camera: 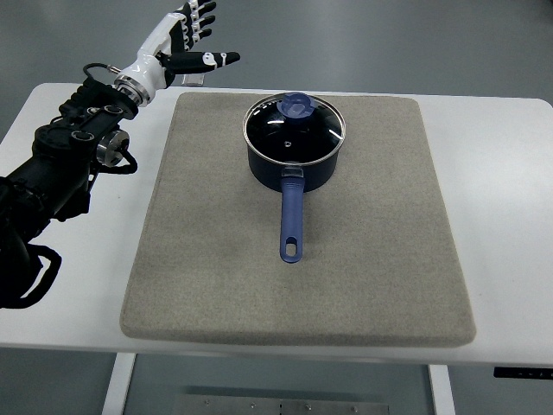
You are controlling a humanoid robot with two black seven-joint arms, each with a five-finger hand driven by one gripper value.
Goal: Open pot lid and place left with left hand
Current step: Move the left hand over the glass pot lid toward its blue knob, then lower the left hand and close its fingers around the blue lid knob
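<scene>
Lid [294, 130], glass with blue knob [297, 107], seated on 1 blue pot [292, 160] at the far centre of a grey mat [216, 259]; pot handle [292, 220] runs toward the robot. Left hand [186, 39], fingers spread and holding nothing, hangs past the mat's far-left corner, apparently above table [501, 173] level. Knob lies rightward and nearer from that hand. Right hand absent from view.

No text, label or number can be read anywhere.
</scene>
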